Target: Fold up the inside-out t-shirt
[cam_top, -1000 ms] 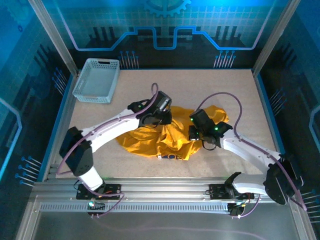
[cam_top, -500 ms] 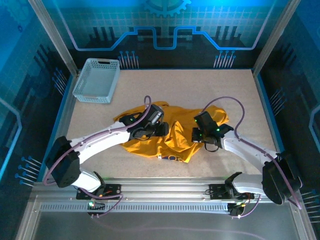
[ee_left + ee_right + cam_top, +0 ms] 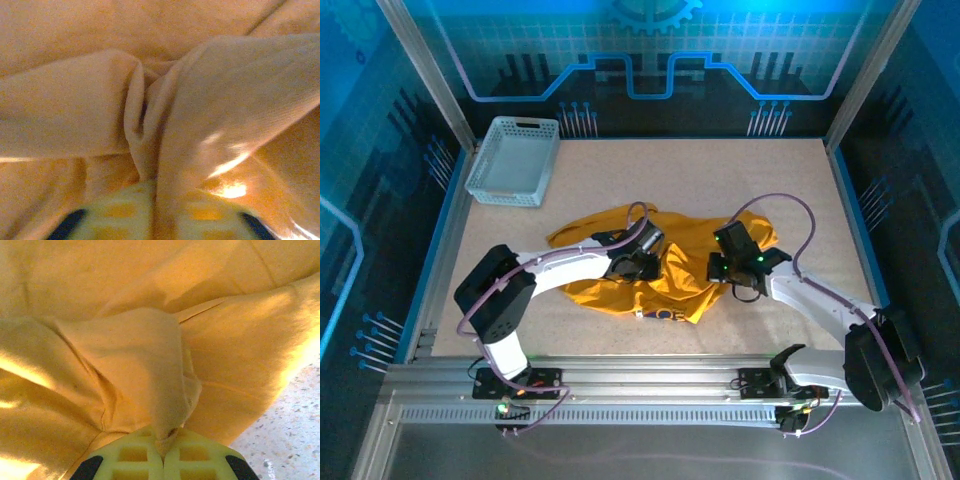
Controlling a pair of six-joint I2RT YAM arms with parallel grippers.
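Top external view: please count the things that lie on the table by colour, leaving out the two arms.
Mustard yellow: 1, the t-shirt
Light grey: 1, the lattice basket
Total: 2

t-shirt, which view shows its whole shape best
Top external: the whole crumpled t-shirt shows, spread on the table. Each wrist view gives a close-up of folds pinched in the left gripper and the right gripper.
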